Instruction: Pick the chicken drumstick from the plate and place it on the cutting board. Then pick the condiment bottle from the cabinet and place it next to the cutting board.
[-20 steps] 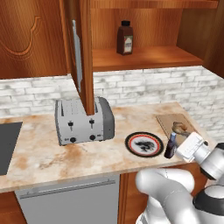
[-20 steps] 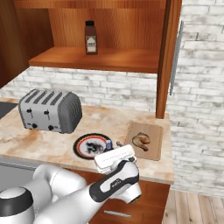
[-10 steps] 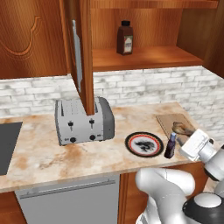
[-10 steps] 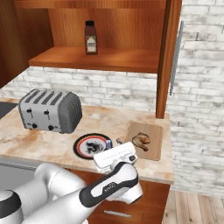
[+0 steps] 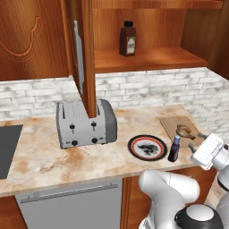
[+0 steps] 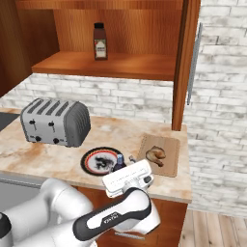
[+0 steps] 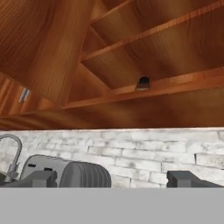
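Left base view: the chicken drumstick [image 5: 185, 131] lies on the cutting board [image 5: 173, 125] at the far right of the desk [image 5: 40, 156]. The plate [image 5: 147, 147] sits bare just left of the board. The condiment bottle [image 5: 174, 149] stands upright on the desk between plate and board, close to the board's near left corner. The gripper [image 5: 195, 147] hangs just right of the bottle, at the desk's near edge, apart from it and holding nothing. A taller brown bottle [image 5: 128, 39] with a black cap stands on the shelf of the open cabinet [image 5: 143, 58]. A toaster [image 5: 86, 124] stands left of the plate.

Right base view: the same layout from the other side. The drumstick [image 6: 155, 154] is on the board [image 6: 170, 155]; the bottle's blue cap [image 6: 120, 157] shows over the hand, at the plate's [image 6: 89, 161] right edge. The bottle's base is hidden, so contact with the plate is uncertain.

Hand view: the camera looks up at the cabinet's [image 7: 57, 48] underside and brick wall; the two finger tips [image 7: 40, 178] stand wide apart, released, nothing between them.

Judgement: both placements look done. The next move calls only for lifting clear without knocking the bottle.
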Controlling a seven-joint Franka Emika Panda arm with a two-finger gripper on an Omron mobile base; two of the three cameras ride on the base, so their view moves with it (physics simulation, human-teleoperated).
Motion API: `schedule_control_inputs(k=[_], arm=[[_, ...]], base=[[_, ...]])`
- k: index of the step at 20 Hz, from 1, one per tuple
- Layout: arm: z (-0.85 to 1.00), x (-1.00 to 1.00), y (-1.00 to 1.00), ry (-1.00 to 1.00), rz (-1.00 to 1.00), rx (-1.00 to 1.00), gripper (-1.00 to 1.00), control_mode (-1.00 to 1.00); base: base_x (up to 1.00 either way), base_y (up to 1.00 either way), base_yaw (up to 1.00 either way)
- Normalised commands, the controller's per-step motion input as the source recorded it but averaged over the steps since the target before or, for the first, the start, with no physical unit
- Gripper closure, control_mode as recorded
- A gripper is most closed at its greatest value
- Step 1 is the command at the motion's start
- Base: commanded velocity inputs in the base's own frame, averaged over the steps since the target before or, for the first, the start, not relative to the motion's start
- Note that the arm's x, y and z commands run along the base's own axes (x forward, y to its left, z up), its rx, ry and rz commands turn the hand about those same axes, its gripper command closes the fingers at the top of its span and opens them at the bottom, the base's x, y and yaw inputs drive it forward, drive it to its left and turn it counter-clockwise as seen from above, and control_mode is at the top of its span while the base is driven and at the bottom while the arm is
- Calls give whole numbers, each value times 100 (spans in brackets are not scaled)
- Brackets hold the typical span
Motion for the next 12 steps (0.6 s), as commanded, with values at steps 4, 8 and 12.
schedule_control_inputs(k=[4,8,12], arm=[[31,-25,-8,-3,-2,-14,-100,-100],[32,-26,-1,-6,-3,-18,-100,-100],[18,-33,0,-11,-4,-25,-100,-100]], base=[[0,0,0],[0,0,0],[0,0,0]])
